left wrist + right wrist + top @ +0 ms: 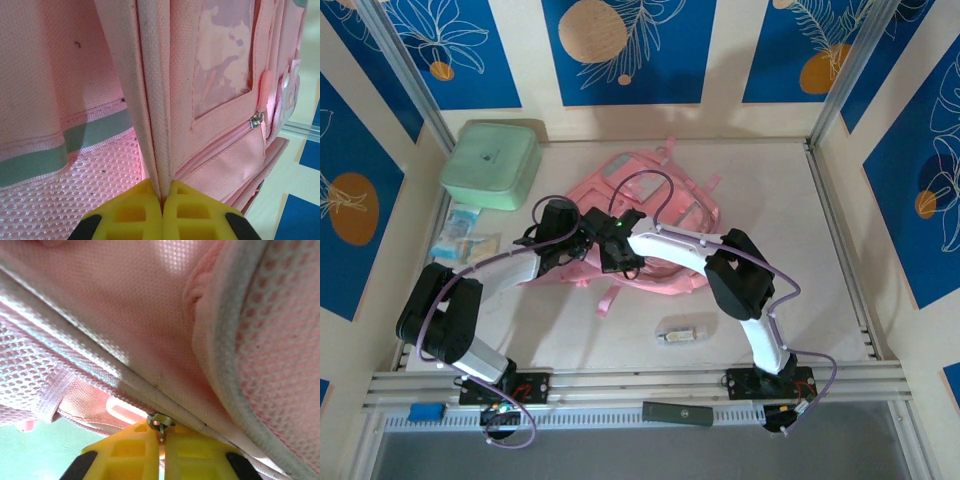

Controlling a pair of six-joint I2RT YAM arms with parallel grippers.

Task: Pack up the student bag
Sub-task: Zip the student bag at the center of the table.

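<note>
Both arms bend inward, meeting over the pink backpack (670, 190) at mid-table (near a green box (492, 163)). The left gripper (162, 200) pinches its fabric edge; the right gripper (161, 437) clamps its zipper pull (160, 421).

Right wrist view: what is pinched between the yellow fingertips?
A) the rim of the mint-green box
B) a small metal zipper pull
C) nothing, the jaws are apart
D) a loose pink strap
B: the right gripper is shut, and the small metal zipper pull sits right at its fingertips, on the zip line of the student bag.
</note>
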